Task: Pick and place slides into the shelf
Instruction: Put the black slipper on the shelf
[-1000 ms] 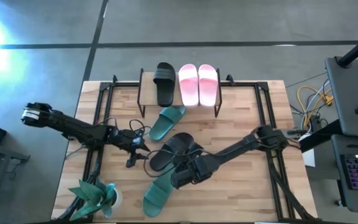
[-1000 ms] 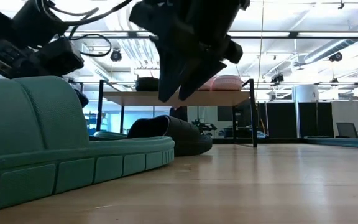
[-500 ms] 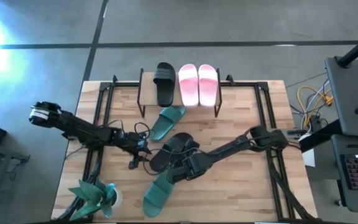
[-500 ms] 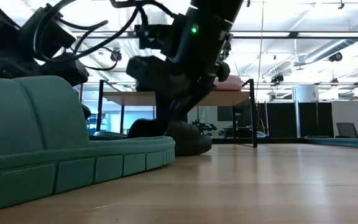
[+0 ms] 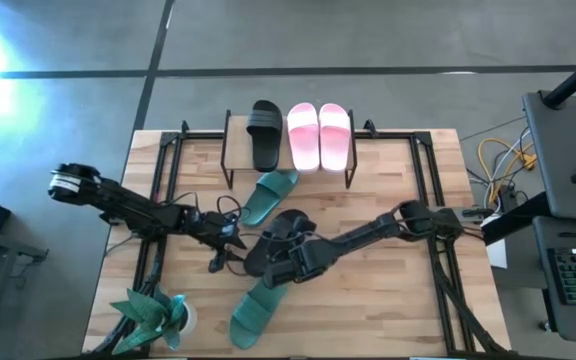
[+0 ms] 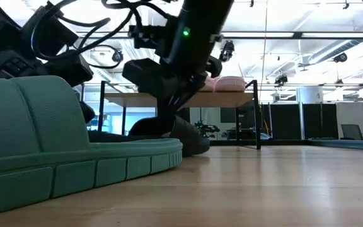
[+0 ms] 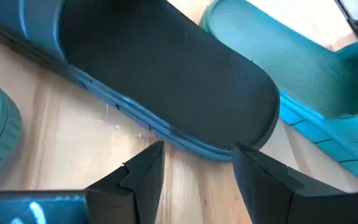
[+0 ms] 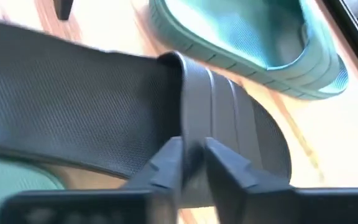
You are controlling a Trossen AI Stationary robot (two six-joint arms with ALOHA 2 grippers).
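A black slide (image 5: 276, 243) lies on the tabletop, sole down, between two teal slides (image 5: 268, 197) (image 5: 256, 306). My right gripper (image 8: 193, 163) reaches down onto it and is shut on its strap (image 8: 229, 118). My left gripper (image 7: 194, 165) stands open, low over the table, just before the black slide's rounded heel end (image 7: 241, 124), with nothing between its fingers. The shelf (image 5: 288, 165) at the far edge carries another black slide (image 5: 265, 135) and a pink pair (image 5: 318, 135) on its top. My right gripper pinches the black slide's strap at its edge (image 8: 191, 140), near the middle of that edge. One finger (image 8: 166, 163) is on the footbed side, the other (image 8: 225, 167) on the strap's outer face. The fingers slant down from the table's right. The slide's sole rests on the table (image 6: 188, 146).
A teal potted plant (image 5: 153, 315) stands at the near left corner. One teal slide lies partly under the shelf, the other near the front edge, large in the low view (image 6: 74, 157). Black frame rails (image 5: 163, 190) run along both table sides. Bare wood lies to the right (image 5: 388, 300).
My right gripper has come down and gone a little toward the far left, onto the black slide's strap. My left gripper has moved slightly toward the table's right, closer to the slide's heel end.
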